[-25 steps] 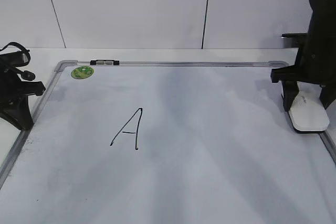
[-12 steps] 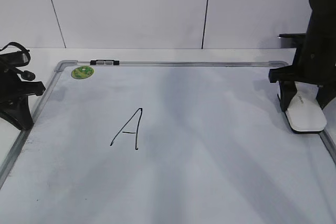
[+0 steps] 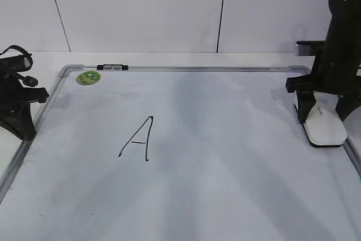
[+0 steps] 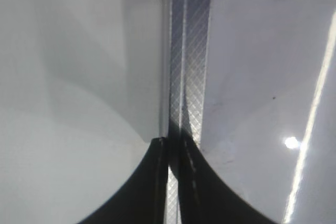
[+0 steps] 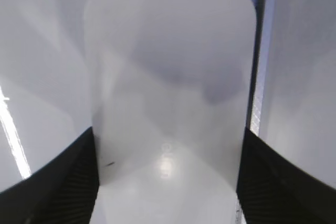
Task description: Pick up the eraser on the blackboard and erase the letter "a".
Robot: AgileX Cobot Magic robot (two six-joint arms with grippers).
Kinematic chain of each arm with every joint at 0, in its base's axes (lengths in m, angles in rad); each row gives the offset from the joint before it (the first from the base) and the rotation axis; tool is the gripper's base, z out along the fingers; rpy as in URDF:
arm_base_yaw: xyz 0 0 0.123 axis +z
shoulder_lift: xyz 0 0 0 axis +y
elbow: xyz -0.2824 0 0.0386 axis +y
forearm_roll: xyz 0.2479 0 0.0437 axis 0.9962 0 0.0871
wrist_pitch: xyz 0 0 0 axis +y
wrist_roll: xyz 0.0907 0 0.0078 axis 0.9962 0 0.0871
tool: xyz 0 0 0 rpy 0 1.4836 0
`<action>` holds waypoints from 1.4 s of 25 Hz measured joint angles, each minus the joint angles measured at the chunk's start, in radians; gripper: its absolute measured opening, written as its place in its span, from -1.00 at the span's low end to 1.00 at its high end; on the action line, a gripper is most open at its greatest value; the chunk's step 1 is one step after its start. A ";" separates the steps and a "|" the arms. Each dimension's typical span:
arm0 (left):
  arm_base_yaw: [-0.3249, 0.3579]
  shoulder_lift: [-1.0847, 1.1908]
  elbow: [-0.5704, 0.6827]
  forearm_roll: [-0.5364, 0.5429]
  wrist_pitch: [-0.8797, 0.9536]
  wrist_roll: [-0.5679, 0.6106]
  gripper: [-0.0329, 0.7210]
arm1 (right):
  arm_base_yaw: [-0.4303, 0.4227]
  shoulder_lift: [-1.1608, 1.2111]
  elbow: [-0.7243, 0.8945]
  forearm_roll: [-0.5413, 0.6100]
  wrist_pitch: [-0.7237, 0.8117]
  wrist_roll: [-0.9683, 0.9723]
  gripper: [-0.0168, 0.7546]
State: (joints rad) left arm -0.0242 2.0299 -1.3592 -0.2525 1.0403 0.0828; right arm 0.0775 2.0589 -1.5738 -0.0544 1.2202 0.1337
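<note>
The eraser [image 3: 325, 126] lies on the blackboard [image 3: 225, 156] at its right edge, just beside the frame, with the right hand [image 3: 324, 118] straddling it. In the right wrist view the eraser [image 5: 168, 93] fills the gap between the two dark fingers [image 5: 68, 182], and each finger seems to sit at or against a long side. Whether they are already pressing or only bracketing it, I cannot tell.

The likely failure is a slip. The shell is smooth, glossy white plastic with rounded corners, so a light squeeze could let it skate out or twist as it is lifted, and a tilted block would wipe with only one edge of its thin dark underside. The silver-grey frame close alongside could also catch the outer finger.

The only letter visible is a thin black "A" [image 3: 138, 138], well apart to the left on the sheeny white surface. No small "a" shows, so a sweep there would wipe the right mark.

The left hand [image 4: 173, 182] is closed and empty, above the ribbed metal frame [image 4: 190, 51] at the left.
</note>
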 joint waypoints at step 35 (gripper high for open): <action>0.000 0.000 0.000 -0.002 -0.002 0.000 -0.88 | -0.001 -0.009 0.000 0.010 -0.002 -0.016 0.60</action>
State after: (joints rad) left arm -0.0242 2.0299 -1.3592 -0.2547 1.0385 0.0828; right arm 0.0768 2.0494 -1.5738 -0.0439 1.2186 0.1177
